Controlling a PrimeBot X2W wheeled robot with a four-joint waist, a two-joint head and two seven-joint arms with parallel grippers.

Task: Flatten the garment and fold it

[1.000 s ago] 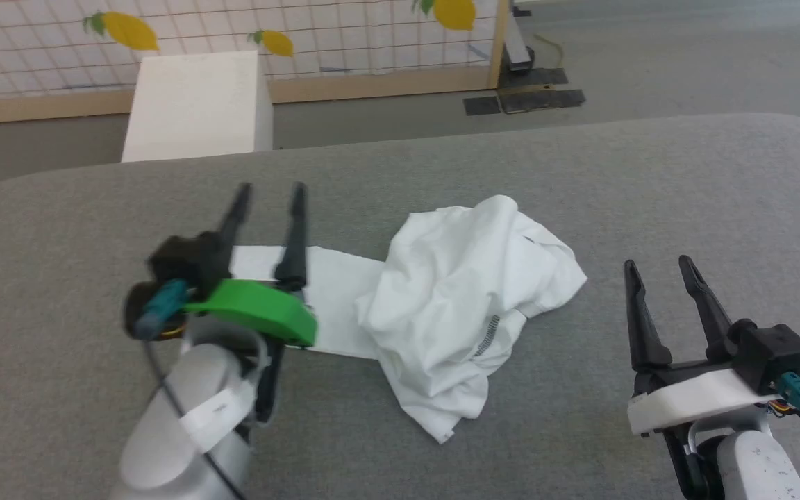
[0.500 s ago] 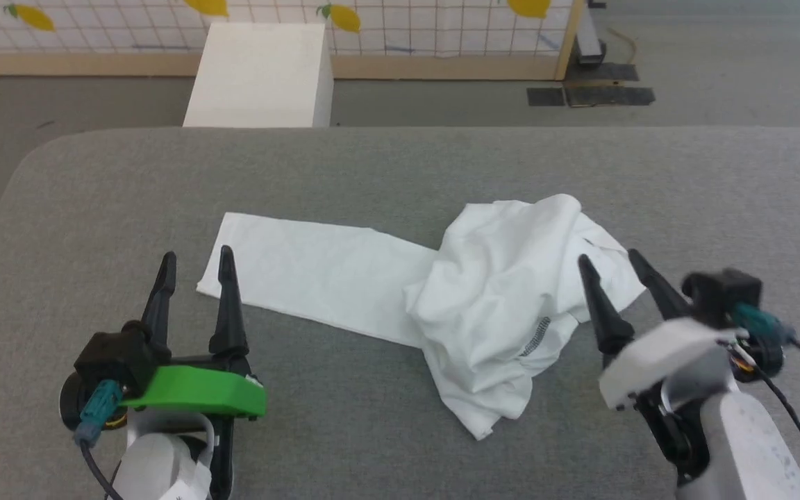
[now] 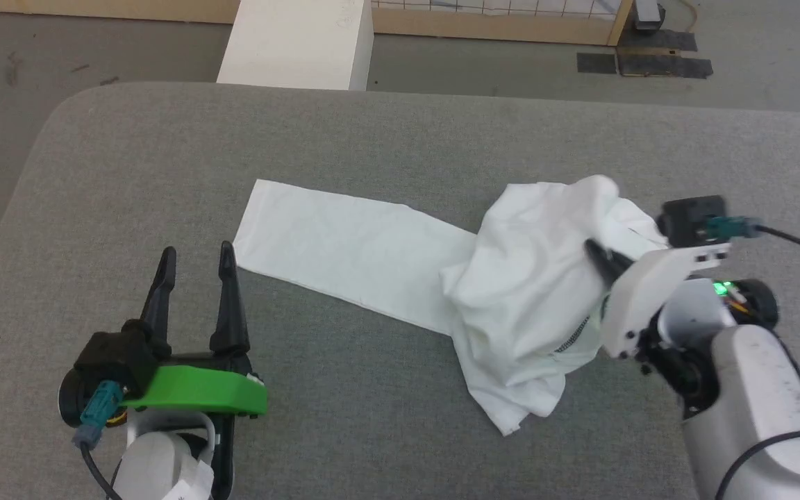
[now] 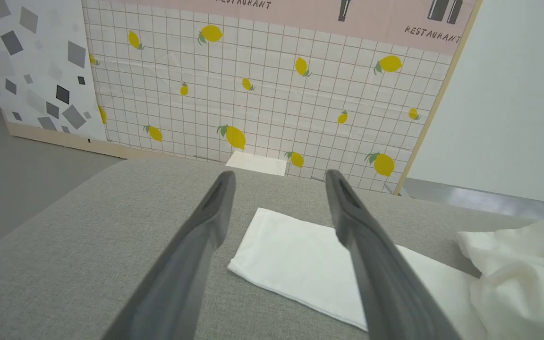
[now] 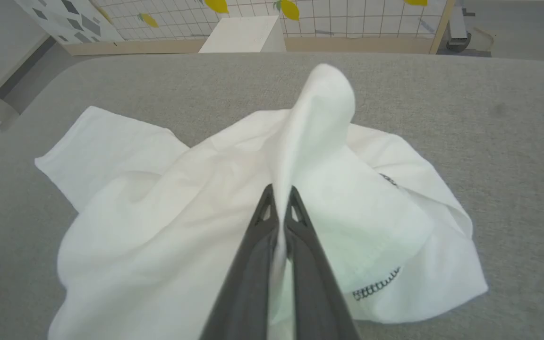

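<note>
- Right gripper (image 5: pixel 279 193) pinches a raised fold of the garment (image 3: pixel 532 292), fingers pressed together on the cloth.
- The garment sits bunched on the grey table (image 3: pixel 372 132), toward 3 o'clock, with one sleeve (image 3: pixel 344 243) flat out toward 9 o'clock.
- Left gripper (image 3: pixel 196 253) hovers at 7 o'clock, fingers spread, empty.

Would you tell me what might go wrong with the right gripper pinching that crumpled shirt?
The right gripper is shut on a thin raised fold in the middle of the shirt, not an edge: pulling may lift the whole heap, or the cloth may slip out. The left gripper stands open, apart from the flat sleeve, which may drag along unanchored.
</note>
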